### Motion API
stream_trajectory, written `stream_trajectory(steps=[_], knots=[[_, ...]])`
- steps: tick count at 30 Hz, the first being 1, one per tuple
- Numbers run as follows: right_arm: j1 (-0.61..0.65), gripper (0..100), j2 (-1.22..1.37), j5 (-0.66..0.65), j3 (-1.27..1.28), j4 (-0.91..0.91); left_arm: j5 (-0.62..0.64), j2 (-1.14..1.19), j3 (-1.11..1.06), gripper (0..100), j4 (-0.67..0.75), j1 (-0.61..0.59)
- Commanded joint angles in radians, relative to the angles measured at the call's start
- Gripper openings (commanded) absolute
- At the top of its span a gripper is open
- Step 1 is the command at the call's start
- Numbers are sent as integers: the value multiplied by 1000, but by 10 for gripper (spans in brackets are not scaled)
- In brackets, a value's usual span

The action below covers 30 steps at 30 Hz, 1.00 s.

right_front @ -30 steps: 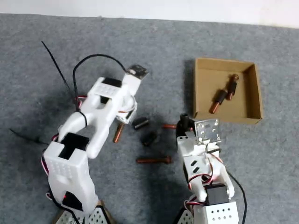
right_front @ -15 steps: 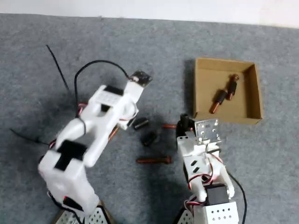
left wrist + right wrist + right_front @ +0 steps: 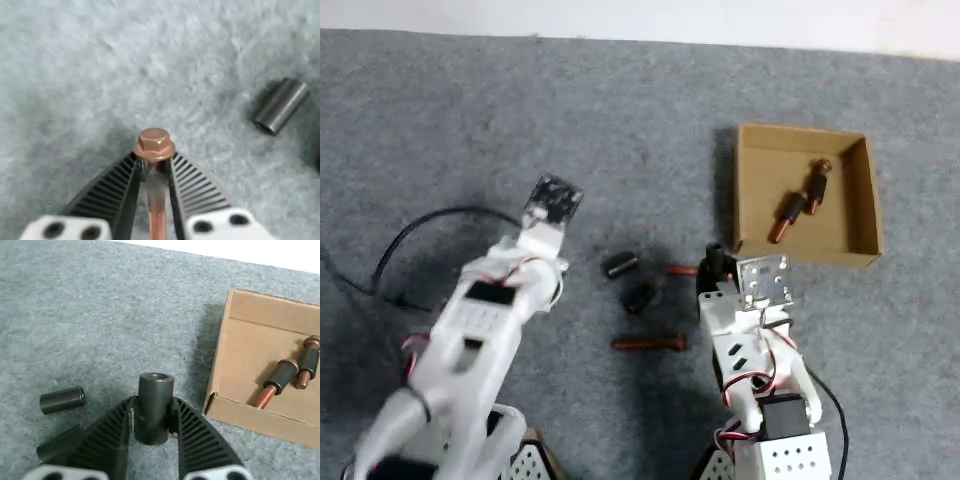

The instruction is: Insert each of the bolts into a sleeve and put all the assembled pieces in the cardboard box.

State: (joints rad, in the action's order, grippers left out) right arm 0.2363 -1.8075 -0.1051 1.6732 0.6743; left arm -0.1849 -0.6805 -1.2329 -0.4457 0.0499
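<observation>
Staging the insertion.
Left gripper [image 3: 154, 161] clenches copper hex-head bolt [image 3: 154, 144]; right gripper [image 3: 152, 412] grips black cylindrical sleeve [image 3: 155, 390], bore exposed, seemingly to receive it.

Bright even light, soft shadow on the carpet [image 3: 650, 110] left of the cardboard box [image 3: 770, 178]

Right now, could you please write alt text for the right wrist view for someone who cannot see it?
The right hand is shut on a black sleeve, its open end showing, over grey carpet. To one side a cardboard box holds two bolts in sleeves; to the other, two loose sleeves lie on the carpet.
</observation>
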Motion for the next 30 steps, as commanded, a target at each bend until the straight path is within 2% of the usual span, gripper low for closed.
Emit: stream_trajectory(steps=[1, 4, 9, 12, 18, 22, 30], knots=[[12, 4, -24, -9, 79, -56, 0, -209, -82, 7, 92, -7], [39, 4, -15, -9, 130, -88, 11, -358, -159, 7, 124, -12], [47, 4, -22, -8, 147, -90, 130, -622, -268, 7, 124, -13], [54, 4, -22, -8, 147, -102, 138, -794, -338, 7, 126, -10], [200, 4, -15, -8, 147, -124, 137, -1164, -466, 7, 124, -4], [280, 4, -13, -8, 147, -122, 141, -1116, -444, 7, 126, -2], [314, 4, -13, -9, 147, -125, 143, -1145, -427, 6, 126, 217]])
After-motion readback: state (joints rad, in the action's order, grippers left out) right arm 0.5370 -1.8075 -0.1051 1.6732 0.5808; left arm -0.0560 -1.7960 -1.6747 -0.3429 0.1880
